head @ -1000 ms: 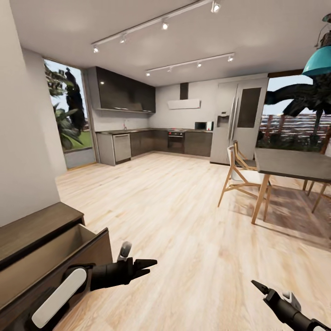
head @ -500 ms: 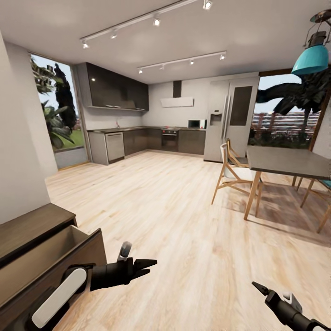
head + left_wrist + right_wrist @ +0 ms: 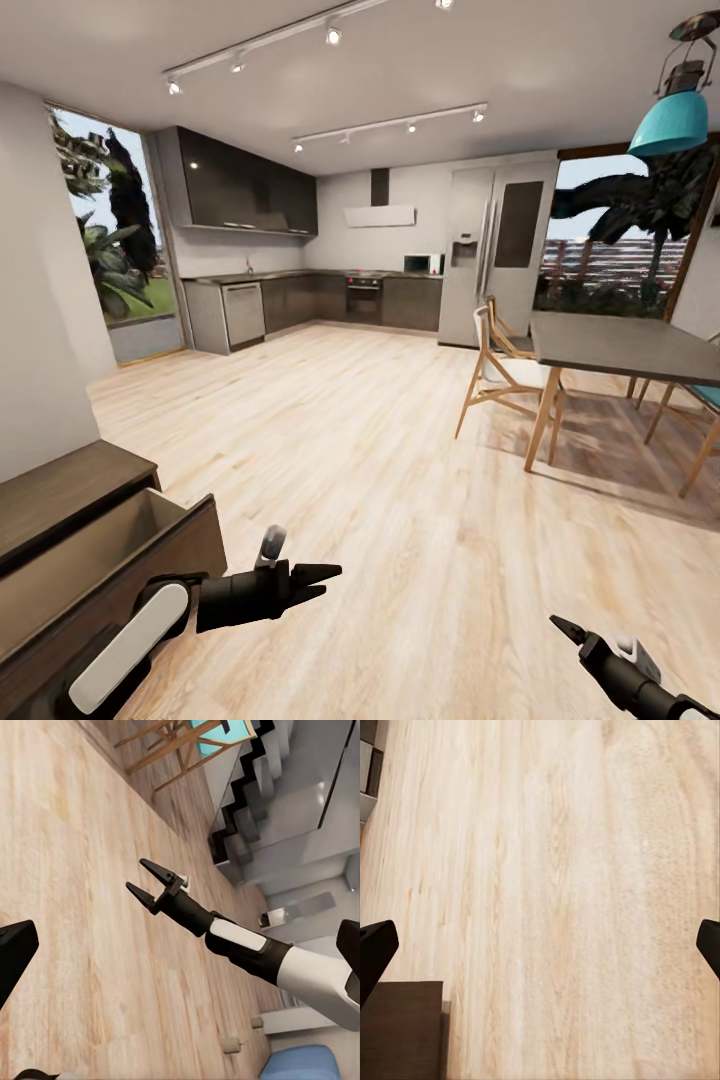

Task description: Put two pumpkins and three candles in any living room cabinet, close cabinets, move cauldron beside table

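Observation:
The dark-brown cabinet (image 3: 60, 495) stands at the lower left with one drawer (image 3: 120, 560) pulled out, its tan inside bare where it shows. My left gripper (image 3: 330, 582) hovers open over the floor just right of the drawer. My right gripper (image 3: 565, 630) is low at the right, open and holding nothing; the left wrist view shows it too (image 3: 142, 876). Two small tan cylinders (image 3: 231, 1044) that look like candles sit on the floor by a blue seat (image 3: 300, 1066). A cabinet corner (image 3: 397, 1027) shows in the right wrist view. Pumpkins and cauldron are out of view.
Wide wooden floor (image 3: 380, 450) stretches ahead to a dark kitchen (image 3: 330, 300) and a fridge (image 3: 495, 250). A grey dining top (image 3: 610, 345) with wooden chairs (image 3: 495, 365) stands at the right under a teal lamp (image 3: 675, 120). A staircase (image 3: 247, 810) shows in the left wrist view.
The whole picture has drifted left and up, so the camera has moved. Both arms keep the same pose and both grippers stay open.

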Available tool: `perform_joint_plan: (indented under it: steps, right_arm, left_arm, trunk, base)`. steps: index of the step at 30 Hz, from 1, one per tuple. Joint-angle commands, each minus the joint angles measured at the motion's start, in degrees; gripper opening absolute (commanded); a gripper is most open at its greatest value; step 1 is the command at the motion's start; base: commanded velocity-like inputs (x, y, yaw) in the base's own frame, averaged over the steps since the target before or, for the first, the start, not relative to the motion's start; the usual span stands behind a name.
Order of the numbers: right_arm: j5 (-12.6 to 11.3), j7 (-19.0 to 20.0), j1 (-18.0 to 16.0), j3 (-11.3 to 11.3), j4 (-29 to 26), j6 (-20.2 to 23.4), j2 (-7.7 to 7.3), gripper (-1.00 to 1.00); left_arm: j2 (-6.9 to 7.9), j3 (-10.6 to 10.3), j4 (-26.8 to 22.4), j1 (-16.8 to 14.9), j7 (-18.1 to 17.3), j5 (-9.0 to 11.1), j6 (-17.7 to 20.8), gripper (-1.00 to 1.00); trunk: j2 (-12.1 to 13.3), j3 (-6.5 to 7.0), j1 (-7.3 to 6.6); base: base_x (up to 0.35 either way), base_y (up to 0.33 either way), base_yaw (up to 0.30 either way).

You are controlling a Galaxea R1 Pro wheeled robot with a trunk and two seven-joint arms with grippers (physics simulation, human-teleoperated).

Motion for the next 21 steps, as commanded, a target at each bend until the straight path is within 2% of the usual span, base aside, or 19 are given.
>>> perform_joint_plan:
  steps: [1,8,21]
  right_arm:
    - [-0.6,0.4,-0.1,0.3,0.2,0.5,0.01,1.0]
    - [-0.6,0.4,-0.1,0.3,0.2,0.6,0.0,1.0]
    - [-0.6,0.3,-0.1,0.3,0.2,0.5,-0.01,1.0]
  left_arm:
    - [0.04,-0.1,0.0,-0.1,-0.2,0.0,0.1,1.0]
    - [0.04,-0.1,0.0,-0.1,-0.2,0.0,0.1,1.0]
    - [0.04,-0.1,0.0,-0.1,-0.2,0.0,0.1,1.0]
  trunk:
    - [0.0,-0.12,-0.01]
    - [0.0,-0.22,-0.01]
    - [0.0,-0.22,-0.01]
  base:
    - [0.0,0.0,-0.004]
    - [0.0,0.0,-0.037]
    - [0.0,0.0,-0.255]
